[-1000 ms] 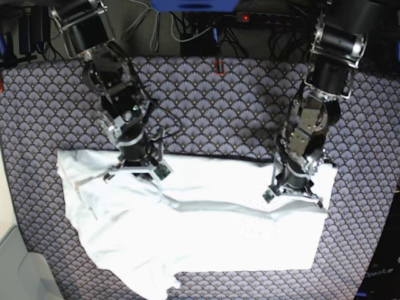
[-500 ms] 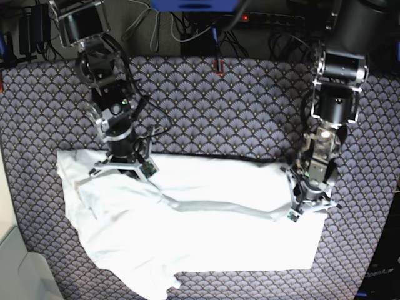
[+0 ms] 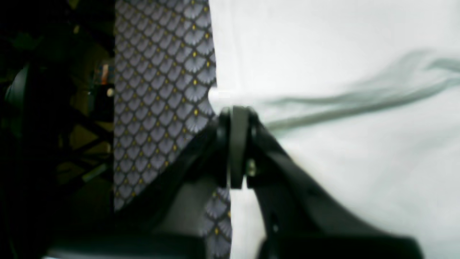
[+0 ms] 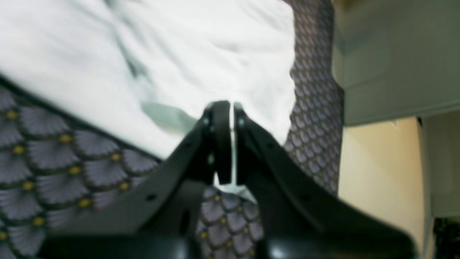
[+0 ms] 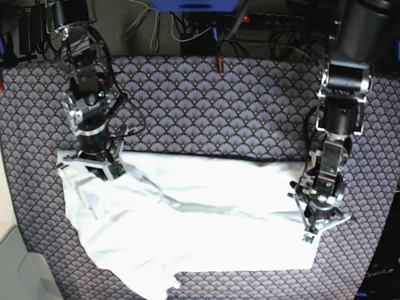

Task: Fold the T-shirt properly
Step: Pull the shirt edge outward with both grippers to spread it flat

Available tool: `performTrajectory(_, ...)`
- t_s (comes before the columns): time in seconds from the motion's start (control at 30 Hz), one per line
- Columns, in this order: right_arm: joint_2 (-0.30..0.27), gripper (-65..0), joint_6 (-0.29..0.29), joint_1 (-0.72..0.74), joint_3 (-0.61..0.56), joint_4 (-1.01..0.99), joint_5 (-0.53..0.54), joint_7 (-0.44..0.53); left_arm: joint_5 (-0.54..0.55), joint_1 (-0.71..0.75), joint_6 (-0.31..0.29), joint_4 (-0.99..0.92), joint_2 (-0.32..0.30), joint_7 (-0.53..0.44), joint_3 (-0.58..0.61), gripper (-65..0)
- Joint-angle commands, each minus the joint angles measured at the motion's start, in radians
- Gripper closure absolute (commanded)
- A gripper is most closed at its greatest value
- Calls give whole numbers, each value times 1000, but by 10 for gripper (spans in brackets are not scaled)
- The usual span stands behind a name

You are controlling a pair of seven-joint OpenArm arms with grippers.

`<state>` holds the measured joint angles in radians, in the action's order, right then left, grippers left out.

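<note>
Moving above the T-shirt (image 5: 206, 231), holding nothing: both grippers closed.

We see the black left gripper (image 3: 235, 118) with its jaws pressed together above the edge of the soft white cloth T-shirt (image 3: 341, 64), which fills the frame from twelve to five o'clock. A grey crease runs toward three o'clock. The purple scallop-patterned tablecloth (image 3: 161, 72) lies toward ten o'clock.
</note>
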<state>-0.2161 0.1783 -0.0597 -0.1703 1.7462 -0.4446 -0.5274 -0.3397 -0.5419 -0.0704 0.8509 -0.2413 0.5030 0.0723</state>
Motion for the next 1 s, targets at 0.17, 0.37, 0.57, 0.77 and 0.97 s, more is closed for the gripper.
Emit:
performTrajectory(0.17,37,-93,131,41,125,11,-7,20,0,191,-49,313,-53,113,-7,-11)
performTrajectory(0.37,25,-196,135,88,148,-94,-1,29,0,294,-50,419,-46,156,-139,-208)
performTrajectory(0.57,28,-200,226,143,151,-216,-1,25,0,319,-50,431,-46,154,-154,-308)
performTrajectory(0.77,24,-200,237,165,151,-249,-1,29,0,316,-47,416,-40,154,-157,-308)
performTrajectory(0.97,-6,-200,237,157,162,-248,-1,29,0,309,-42,365,-17,154,-159,-308)
